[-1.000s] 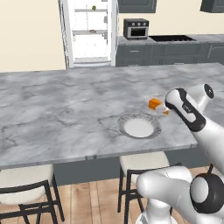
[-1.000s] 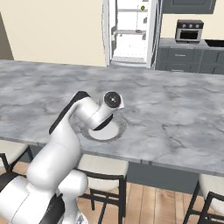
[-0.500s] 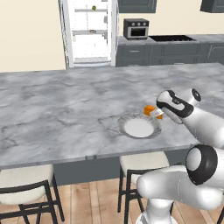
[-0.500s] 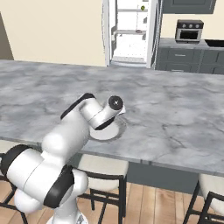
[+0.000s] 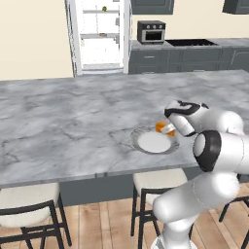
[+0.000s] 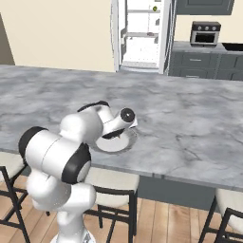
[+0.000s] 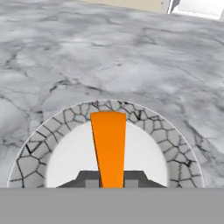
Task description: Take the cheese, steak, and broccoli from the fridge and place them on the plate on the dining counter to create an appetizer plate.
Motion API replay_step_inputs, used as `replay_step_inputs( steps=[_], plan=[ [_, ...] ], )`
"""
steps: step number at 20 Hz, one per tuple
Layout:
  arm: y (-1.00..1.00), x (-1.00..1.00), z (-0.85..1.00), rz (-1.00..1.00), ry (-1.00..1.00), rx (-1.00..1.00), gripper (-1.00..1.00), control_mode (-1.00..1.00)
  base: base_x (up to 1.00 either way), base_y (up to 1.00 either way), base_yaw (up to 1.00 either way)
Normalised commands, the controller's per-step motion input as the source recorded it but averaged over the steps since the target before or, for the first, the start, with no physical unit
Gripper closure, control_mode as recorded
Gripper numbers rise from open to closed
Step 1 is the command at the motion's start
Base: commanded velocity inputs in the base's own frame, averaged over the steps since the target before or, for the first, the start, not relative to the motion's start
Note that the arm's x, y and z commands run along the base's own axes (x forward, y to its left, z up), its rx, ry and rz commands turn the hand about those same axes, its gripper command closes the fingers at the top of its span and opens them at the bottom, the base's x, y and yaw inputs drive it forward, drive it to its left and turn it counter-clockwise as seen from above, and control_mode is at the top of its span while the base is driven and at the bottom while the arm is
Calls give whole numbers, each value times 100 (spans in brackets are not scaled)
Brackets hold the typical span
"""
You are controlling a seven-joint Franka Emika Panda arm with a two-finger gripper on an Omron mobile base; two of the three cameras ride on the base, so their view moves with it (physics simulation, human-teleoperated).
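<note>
Since a second ago the arm has folded down and inward, carrying the cheese (image 5: 162, 127) from beside the plate's far right edge to right over the rim.

Left base view: gripper (image 5: 168, 128) sits low at the right rim of the plate (image 5: 138, 133), jaws pinching the orange cheese wedge. Cheese is held over the plate edge, not the bare marble, because this is the drop spot; looks like it's about to be set down, contact with the plate can't be told. Forearm bent sharply, wrist tucked toward the plate, elbow bulging toward the camera. Dining counter (image 5: 68, 121) otherwise bare around the plate. Fridge (image 5: 99, 36) stands open at the back, a small green item on its top shelf, probably the broccoli (image 5: 104, 8), and a reddish thing on a lower shelf, too small to name.

Right base view: arm hunched over the plate (image 6: 127, 142), hand covering a small part of it, cheese hidden behind the wrist. Fridge (image 6: 142, 33) open behind.

Hand view: cheese (image 7: 108, 146) runs straight up from between the fingertips (image 7: 89, 178), clamped on both sides, lying across the white centre of the plate (image 7: 30, 162). Camera looks down on the plate at a slant, so the hand is low and tilted forward.
</note>
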Motion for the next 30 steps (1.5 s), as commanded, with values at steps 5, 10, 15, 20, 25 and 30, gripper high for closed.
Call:
replay_step_inputs(
  steps=[5, 10, 15, 20, 25, 30],
  plan=[
    [-8, 43, -55, 0, 3, 0, 100, -100, 0, 0, 0],
    [-5, 33, -47, 0, 4, 0, -100, -100, 0, 0, 0],
    [-6, 32, -30, 0, 2, 0, -100, -100, 0, 0, 0],
    [-15, 11, 18, 1, 1, 0, -100, -100, 0, 0, 0],
    [-14, -29, 97, 1, 0, -1, -100, -100, 0, 0, 0],
    [0, -31, 100, 0, 8, -11, -100, -100, 0, 0, 0]
  ],
)
